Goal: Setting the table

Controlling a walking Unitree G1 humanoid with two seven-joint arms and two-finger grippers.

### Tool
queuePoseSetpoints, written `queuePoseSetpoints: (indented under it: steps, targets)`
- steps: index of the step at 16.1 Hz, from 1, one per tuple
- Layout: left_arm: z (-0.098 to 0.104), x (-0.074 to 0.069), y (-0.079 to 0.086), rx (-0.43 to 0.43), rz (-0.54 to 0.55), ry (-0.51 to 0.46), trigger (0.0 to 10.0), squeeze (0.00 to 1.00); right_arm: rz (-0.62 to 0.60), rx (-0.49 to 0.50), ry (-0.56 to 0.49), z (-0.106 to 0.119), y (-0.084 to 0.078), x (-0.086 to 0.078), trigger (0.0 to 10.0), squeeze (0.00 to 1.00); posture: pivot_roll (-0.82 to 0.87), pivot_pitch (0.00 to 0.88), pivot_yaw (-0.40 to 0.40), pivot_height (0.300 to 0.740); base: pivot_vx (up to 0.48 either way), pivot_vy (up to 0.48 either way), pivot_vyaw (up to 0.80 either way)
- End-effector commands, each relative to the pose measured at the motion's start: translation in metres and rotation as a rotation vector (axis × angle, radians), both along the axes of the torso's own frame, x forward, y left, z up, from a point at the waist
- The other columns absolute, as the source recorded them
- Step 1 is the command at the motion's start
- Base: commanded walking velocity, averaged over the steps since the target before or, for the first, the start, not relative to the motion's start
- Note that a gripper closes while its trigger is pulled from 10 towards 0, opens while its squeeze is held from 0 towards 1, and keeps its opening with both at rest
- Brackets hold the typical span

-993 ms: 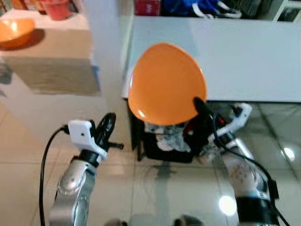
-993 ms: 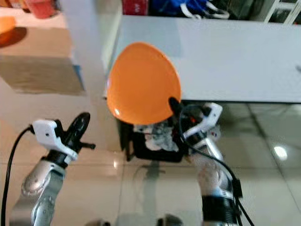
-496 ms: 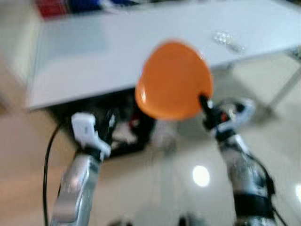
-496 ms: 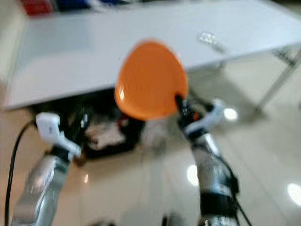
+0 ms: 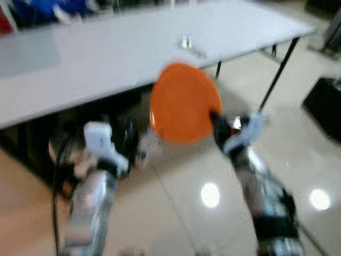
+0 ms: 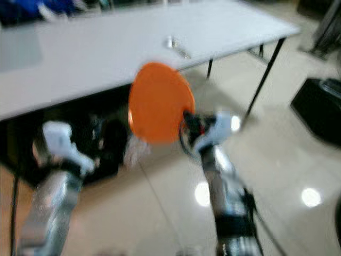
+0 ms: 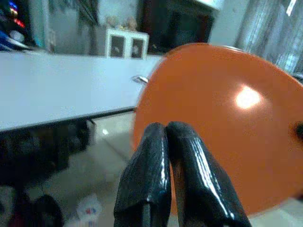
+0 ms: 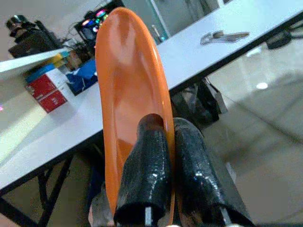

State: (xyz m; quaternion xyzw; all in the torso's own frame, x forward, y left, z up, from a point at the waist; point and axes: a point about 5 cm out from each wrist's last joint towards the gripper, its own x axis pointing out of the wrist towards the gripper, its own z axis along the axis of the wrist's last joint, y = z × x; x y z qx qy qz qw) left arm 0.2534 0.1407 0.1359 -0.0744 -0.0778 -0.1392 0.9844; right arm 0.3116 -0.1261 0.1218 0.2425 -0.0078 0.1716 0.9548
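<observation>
My right gripper (image 5: 214,118) is shut on the right rim of an orange plate (image 5: 184,102), holding it upright on edge above the shiny floor in front of the long white table (image 5: 80,64). The right wrist view shows its fingers (image 8: 147,175) pinching the orange plate (image 8: 130,113) edge-on. My left gripper (image 7: 165,137) is shut and holds nothing, raised at the left, beside the plate (image 7: 222,123). Some cutlery (image 5: 191,47) lies on the table beyond the plate.
Dark clutter (image 5: 32,154) sits under the table at the left. A black table leg (image 5: 277,69) slants down at the right, with a black box (image 5: 325,104) on the floor further right. Blue bags (image 5: 42,8) lie at the table's far left edge.
The whole view has swung right along the table, with blur. The cutlery and table's right end have come into view. The plate stays gripped in my right gripper.
</observation>
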Motion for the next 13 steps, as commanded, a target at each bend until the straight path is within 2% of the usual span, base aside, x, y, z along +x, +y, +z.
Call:
queuePoseSetpoints:
  steps: [1,7,11,13]
  targets:
    - [0.002,0.000,0.004,0.011,0.015,-0.009,10.0,0.00,-0.008,0.030,-0.074,0.014,0.002,0.003,10.0,0.00,-0.13,0.074,0.020,0.740,0.480,0.000,0.00]
    - [0.003,0.000,0.002,0.007,0.007,-0.014,10.0,0.00,0.016,0.070,-0.144,0.031,0.003,0.005,10.0,0.00,-0.13,0.074,0.015,0.740,0.480,0.000,0.00]
    - [0.016,0.003,0.001,0.002,-0.009,-0.060,10.0,0.00,0.033,0.189,-0.220,0.059,0.003,0.008,10.0,0.00,-0.13,0.071,0.013,0.740,0.480,0.000,0.00]
    - [0.023,0.005,0.001,-0.006,-0.010,-0.081,10.0,0.00,0.031,0.273,-0.214,0.066,0.002,0.011,10.0,0.00,-0.13,0.069,0.014,0.740,0.480,0.000,0.00]
